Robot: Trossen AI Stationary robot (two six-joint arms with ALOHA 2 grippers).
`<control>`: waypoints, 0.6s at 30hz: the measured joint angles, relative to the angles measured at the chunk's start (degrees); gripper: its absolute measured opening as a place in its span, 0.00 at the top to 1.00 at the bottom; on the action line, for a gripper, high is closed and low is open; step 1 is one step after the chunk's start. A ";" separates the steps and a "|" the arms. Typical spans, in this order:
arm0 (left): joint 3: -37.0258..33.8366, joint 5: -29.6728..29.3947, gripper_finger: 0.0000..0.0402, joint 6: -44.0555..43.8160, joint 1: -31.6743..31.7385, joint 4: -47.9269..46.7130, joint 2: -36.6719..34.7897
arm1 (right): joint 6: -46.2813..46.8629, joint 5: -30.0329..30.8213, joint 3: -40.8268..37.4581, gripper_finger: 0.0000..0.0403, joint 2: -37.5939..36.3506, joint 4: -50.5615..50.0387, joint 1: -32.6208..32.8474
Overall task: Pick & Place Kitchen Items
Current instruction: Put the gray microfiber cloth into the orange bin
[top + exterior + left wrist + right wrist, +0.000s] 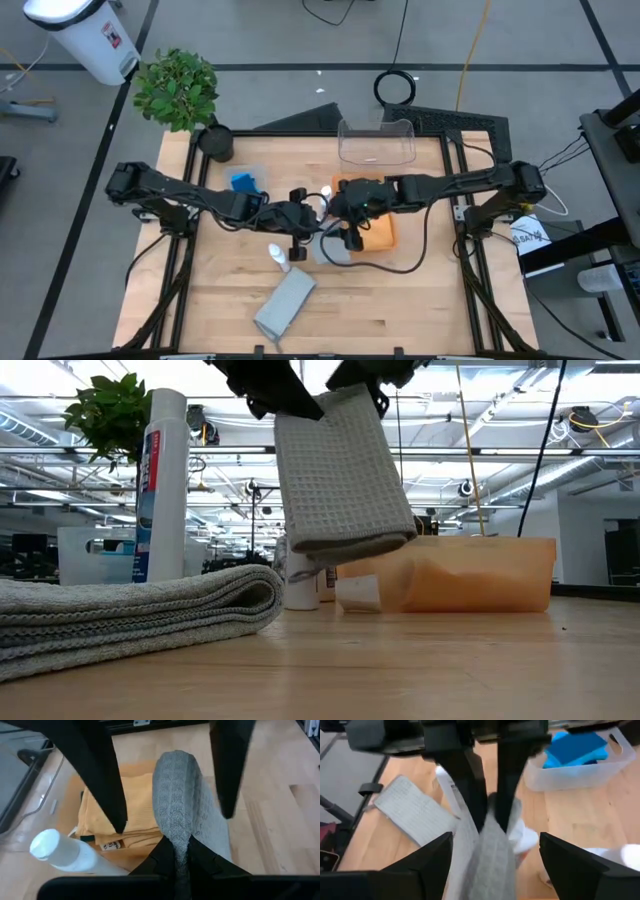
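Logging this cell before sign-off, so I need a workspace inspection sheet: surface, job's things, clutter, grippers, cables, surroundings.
Surface: wooden table, bare at the front right.
Job's things: grey cloth hanging in the air; second grey cloth lying flat; orange cloth; white bottle; blue sponges in a clear bin.
Clutter: empty clear bin; potted plant.
Grippers: left gripper shut on the grey cloth; right gripper open, fingers astride it.
Cables: yellow cable on the floor.
Surroundings: white bin.
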 joint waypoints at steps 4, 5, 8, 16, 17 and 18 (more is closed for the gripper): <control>0.00 0.02 0.93 0.52 0.27 1.57 0.94 | 2.01 0.11 -0.05 0.35 0.52 -1.20 0.00; 0.00 0.09 0.93 0.46 0.30 1.63 0.98 | 2.34 0.12 -0.05 0.36 0.96 -1.02 0.00; 0.00 0.27 0.93 0.42 0.32 1.49 0.81 | 2.64 0.16 -0.06 0.39 1.67 -1.90 -0.02; 0.00 0.85 0.92 0.35 0.35 1.52 0.89 | 2.47 -0.04 -0.12 0.63 2.74 -2.83 -0.11; 0.00 1.18 0.92 0.35 0.42 1.60 0.89 | 2.36 -0.08 -0.10 0.67 2.61 -2.49 -0.11; 0.00 1.56 0.92 0.35 0.44 1.62 0.89 | 1.70 -0.10 -0.10 0.72 2.51 -2.25 -0.11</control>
